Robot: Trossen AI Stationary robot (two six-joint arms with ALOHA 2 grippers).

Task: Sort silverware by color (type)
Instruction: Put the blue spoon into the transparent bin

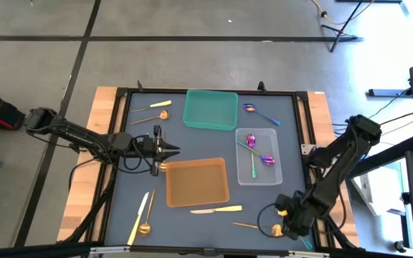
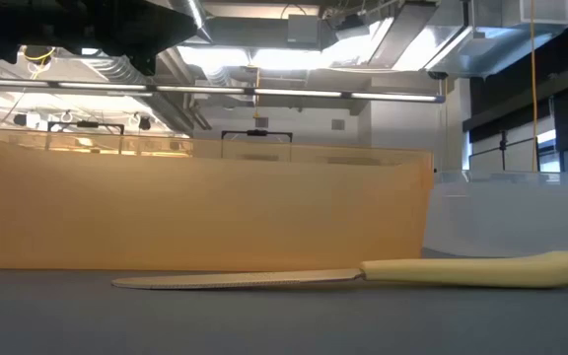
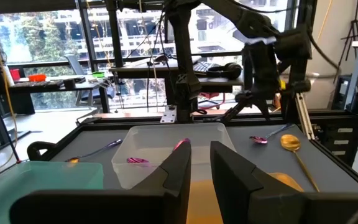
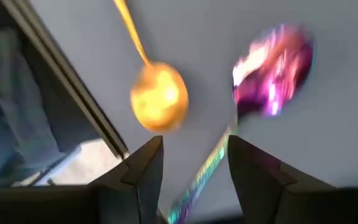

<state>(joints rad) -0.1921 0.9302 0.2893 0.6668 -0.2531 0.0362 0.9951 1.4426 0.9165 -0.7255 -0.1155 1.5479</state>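
My right gripper (image 1: 290,226) (image 4: 194,155) is low over the table's near right corner and open. Its fingers stand on either side of the teal handle (image 4: 207,168) of an iridescent purple spoon (image 4: 272,68) lying flat on the table. A gold spoon (image 4: 159,99) (image 1: 274,229) lies right beside it. My left gripper (image 1: 172,150) (image 3: 199,152) hovers open, with a narrow gap, left of the orange tray (image 1: 196,182) and holds nothing. A yellow-handled knife (image 1: 217,209) (image 2: 363,274) lies in front of the orange tray. Purple spoons (image 1: 258,150) lie in the clear tray (image 1: 242,175).
A teal tray (image 1: 211,109) sits at the far middle. Loose pieces: a knife (image 1: 160,105) and gold spoon (image 1: 153,117) far left, a purple spoon (image 1: 260,111) far right, a gold spoon (image 1: 162,166) below the left gripper, and a knife (image 1: 138,218) and gold spoon (image 1: 148,215) near left. The table's raised frame (image 1: 303,154) runs beside the right arm.
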